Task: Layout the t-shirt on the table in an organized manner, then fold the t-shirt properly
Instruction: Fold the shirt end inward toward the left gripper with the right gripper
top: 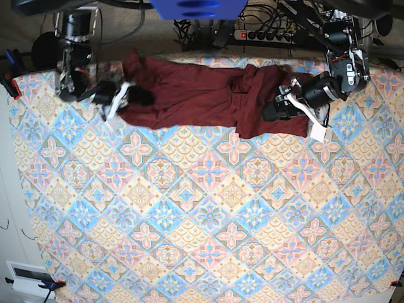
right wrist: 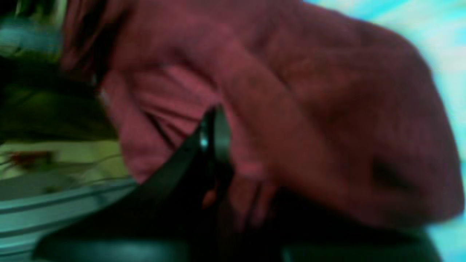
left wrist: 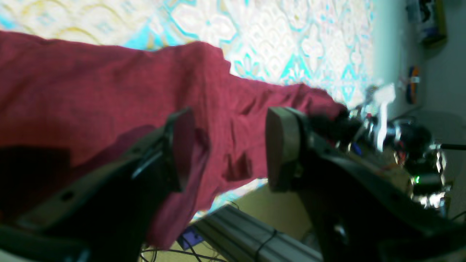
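Note:
The maroon t-shirt lies stretched sideways along the far edge of the patterned table, wrinkled and bunched near its right end. My left gripper rests over that bunched end. In the left wrist view its jaws stand apart with the t-shirt draped under and between them. My right gripper is at the shirt's left end. The right wrist view is blurred: one dark finger presses into gathered cloth, and the other finger is hidden by it.
A power strip with cables lies beyond the table's far edge. An aluminium rail runs below that edge under the hanging cloth. A white box sits off the near left corner. The rest of the tabletop shows only the patterned cover.

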You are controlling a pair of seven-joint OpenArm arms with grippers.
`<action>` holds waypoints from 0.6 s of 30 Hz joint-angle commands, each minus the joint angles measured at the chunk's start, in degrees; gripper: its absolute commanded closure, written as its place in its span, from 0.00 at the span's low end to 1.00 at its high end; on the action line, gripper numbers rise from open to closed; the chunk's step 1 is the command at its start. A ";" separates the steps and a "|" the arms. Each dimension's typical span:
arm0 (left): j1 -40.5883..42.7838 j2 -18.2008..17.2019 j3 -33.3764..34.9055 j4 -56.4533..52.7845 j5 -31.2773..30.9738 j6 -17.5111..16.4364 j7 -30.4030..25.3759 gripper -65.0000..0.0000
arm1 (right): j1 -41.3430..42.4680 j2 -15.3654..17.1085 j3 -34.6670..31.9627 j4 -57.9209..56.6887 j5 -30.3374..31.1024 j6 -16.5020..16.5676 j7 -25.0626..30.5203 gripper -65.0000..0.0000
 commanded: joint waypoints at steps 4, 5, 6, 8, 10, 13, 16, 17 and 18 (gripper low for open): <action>-1.13 -0.20 -0.32 0.99 -1.06 -0.13 -0.90 0.55 | 2.96 1.89 0.44 -2.75 -2.69 -1.15 -0.50 1.00; -1.31 -0.20 -0.32 0.99 -1.06 -0.13 -0.90 0.55 | 3.66 2.24 0.35 -3.19 -2.69 -1.15 -0.50 1.00; -1.40 -0.20 -0.32 0.99 -1.06 -0.13 -0.90 0.55 | 4.19 2.59 0.26 -3.46 -2.69 -1.15 -0.50 1.00; -1.40 -0.20 -0.32 0.99 -1.06 -0.13 -0.90 0.55 | 5.33 3.21 0.08 -3.46 -3.05 -1.15 -0.50 1.00; -1.48 -0.20 -0.32 0.90 -1.06 -0.13 -0.90 0.55 | 6.56 3.30 0.08 -3.28 -5.77 -1.15 -0.85 1.00; -1.48 -0.20 -0.32 0.90 -1.06 -0.13 -0.90 0.55 | 7.44 3.30 0.08 -1.52 -11.40 -1.15 -1.11 1.00; -1.48 -0.55 -0.32 0.82 -0.97 -0.13 -0.90 0.55 | 7.44 3.30 0.00 2.61 -13.60 -1.15 -1.11 0.99; -1.48 -0.55 -0.32 0.82 -0.79 -0.13 -0.90 0.55 | 7.35 3.30 0.00 4.02 -14.30 -1.15 -1.11 0.99; -1.48 -0.64 -0.32 0.82 -0.70 -0.13 -0.90 0.55 | 7.35 3.30 -0.09 5.77 -14.83 -1.15 -1.11 0.99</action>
